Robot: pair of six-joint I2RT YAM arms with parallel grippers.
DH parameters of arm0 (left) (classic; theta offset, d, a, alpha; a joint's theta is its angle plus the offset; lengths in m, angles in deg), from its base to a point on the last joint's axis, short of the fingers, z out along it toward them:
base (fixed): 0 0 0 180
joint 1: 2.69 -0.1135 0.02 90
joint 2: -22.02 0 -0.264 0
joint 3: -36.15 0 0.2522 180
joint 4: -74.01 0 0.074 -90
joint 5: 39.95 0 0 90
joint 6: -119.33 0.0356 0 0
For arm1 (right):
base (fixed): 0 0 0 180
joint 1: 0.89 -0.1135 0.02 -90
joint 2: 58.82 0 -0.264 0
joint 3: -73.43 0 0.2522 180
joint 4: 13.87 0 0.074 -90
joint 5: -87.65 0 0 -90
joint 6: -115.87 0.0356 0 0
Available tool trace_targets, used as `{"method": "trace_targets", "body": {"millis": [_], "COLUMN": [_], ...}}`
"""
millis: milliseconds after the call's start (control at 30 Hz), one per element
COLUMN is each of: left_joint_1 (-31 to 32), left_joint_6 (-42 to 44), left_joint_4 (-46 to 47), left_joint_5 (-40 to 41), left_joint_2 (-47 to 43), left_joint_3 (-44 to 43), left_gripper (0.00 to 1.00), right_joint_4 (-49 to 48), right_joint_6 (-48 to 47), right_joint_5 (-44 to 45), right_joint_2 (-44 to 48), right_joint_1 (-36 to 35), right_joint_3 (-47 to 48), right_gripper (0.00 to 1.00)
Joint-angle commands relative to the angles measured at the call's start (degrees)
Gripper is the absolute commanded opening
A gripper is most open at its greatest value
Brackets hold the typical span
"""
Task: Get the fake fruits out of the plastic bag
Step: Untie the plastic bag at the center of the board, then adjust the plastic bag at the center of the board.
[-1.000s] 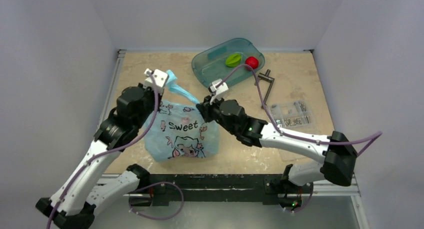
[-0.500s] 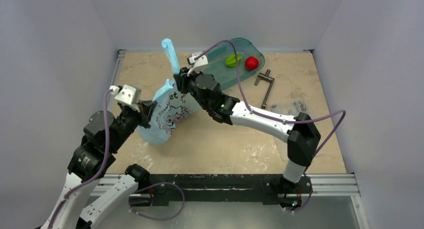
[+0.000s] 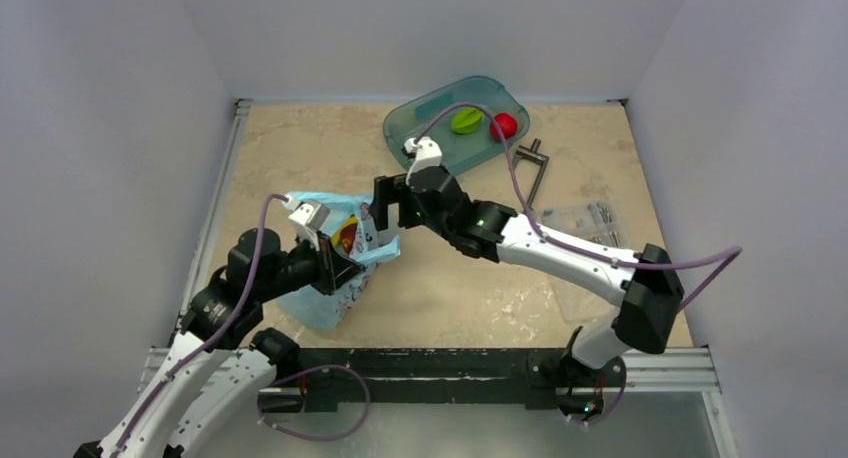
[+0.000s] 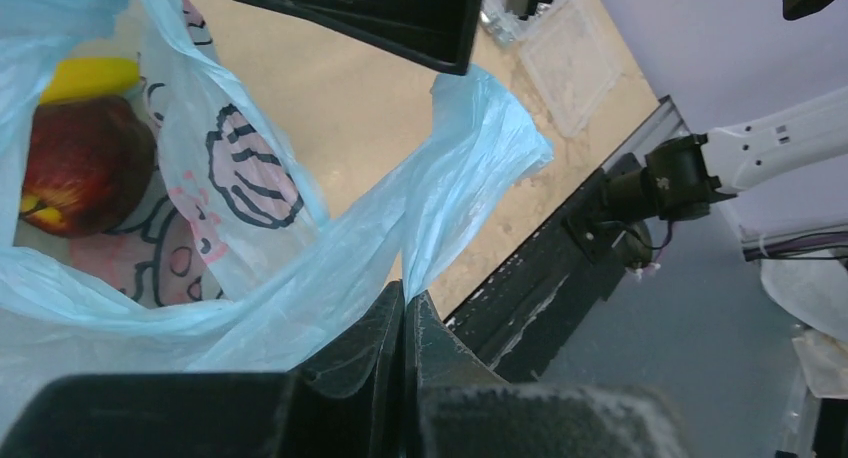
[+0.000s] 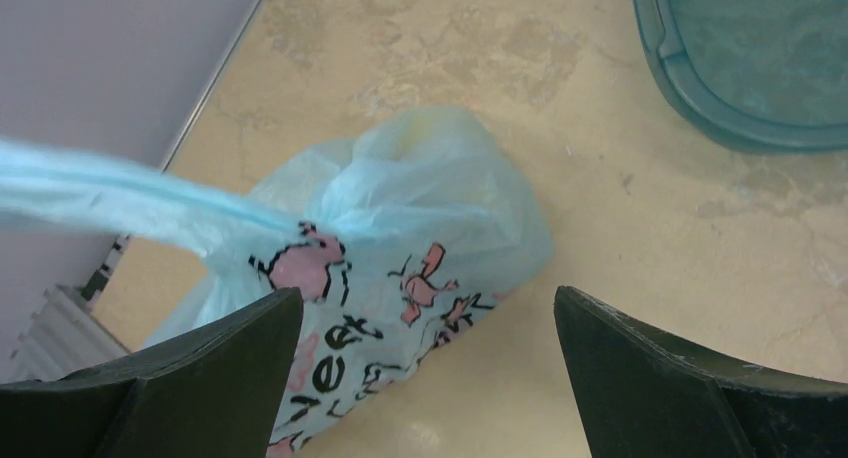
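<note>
Light-blue crinkly plastic bag (image 4: 450, 168) gaping, maroon fruit (image 4: 85, 163), yellow banana (image 4: 88, 76) inside

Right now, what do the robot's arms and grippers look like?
Both arms have white links, the left arm and the right arm, joined by bulky black joints. A purple cable loops along each. Each wrist carries a white camera block. The left gripper and right gripper have matte black wedge-shaped fingers. A green light glows on the right arm.
</note>
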Motion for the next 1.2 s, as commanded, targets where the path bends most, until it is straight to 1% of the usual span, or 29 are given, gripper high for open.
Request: {"method": "trace_targets", "body": {"millis": [0,100,167,200,267,300,333,400,500,667,700,733,767,867,900,967,1067,1167], "left_joint_1": [-0.2,-0.1,-0.1,-0.2,-0.2,-0.1,-0.1,-0.1,-0.1,-0.2,-0.1,-0.1,-0.1,-0.1,-0.2,-0.1,-0.1,-0.3], "left_joint_6": [-3.2,-2.9,-2.4,-2.5,-2.8,-2.8,-2.6,-0.9,2.6,6.2,6.6,7.1,7.7,9.0,8.8,7.7,7.5,7.4], "left_joint_4": [-1.2,-3.4,-5.0,-5.5,-5.5,-6.5,-7.4,-9.4,-14.2,-21.0,-21.6,-22.2,-23.2,-25.7,-25.3,-24.5,-20.1,-16.5], "left_joint_5": [-5.5,-5.0,-4.3,-4.2,-5.1,-5.0,-4.9,-5.4,-3.8,2.2,4.1,6.0,8.3,16.2,20.2,25.5,28.7,33.6], "left_joint_2": [-1.3,-1.7,-1.1,-0.7,0.4,1.0,1.7,3.0,4.5,6.2,6.4,6.7,7.3,9.4,10.0,11.3,13.6,17.1], "left_joint_3": [-0.2,0.0,0.0,0.0,-0.4,-0.9,-1.7,-3.7,-8.4,-18.5,-21.0,-22.9,-24.9,-29.3,-29.7,-30.0,-29.0,-28.6], "left_gripper": [0.00,0.00,0.02,0.04,0.13,0.23,0.30,0.41,0.49,0.59,0.73,0.93,0.99,1.00,1.00,1.00,1.00,1.00], "right_joint_4": [4.6,-4.6,-10.3,-13.0,-19.8,-24.0,-26.5,-30.3,-33.2,-39.7,-40.2,-40.6,-40.8,-39.9,-38.7,-36.9,-35.9,-35.9], "right_joint_6": [8.2,9.9,10.0,10.8,12.5,13.3,14.0,15.0,15.4,18.4,18.6,18.7,18.8,18.0,17.4,16.6,16.5,16.3], "right_joint_5": [-5.9,-12.6,-17.1,-18.8,-23.9,-26.3,-28.2,-31.2,-33.9,-37.4,-37.6,-37.7,-37.7,-37.2,-36.9,-36.4,-35.5,-34.4], "right_joint_2": [7.4,9.8,9.9,10.0,10.0,9.8,9.3,7.8,5.9,2.7,2.0,1.7,1.6,2.0,2.1,1.9,1.1,0.1], "right_joint_1": [0.0,0.0,0.0,0.0,0.0,0.0,-0.1,-0.1,-0.1,-1.0,-1.1,-1.1,-1.2,-1.2,-1.2,-1.2,-1.2,-1.1], "right_joint_3": [-4.4,-11.0,-14.0,-15.5,-18.7,-20.0,-21.1,-22.8,-23.2,-24.9,-25.1,-25.2,-25.4,-24.7,-24.1,-23.1,-22.1,-21.0], "right_gripper": [0.99,0.99,0.99,0.99,0.99,0.99,0.99,0.99,0.99,0.98,0.98,0.97,0.97,0.97,0.97,0.98,0.99,0.99]}}
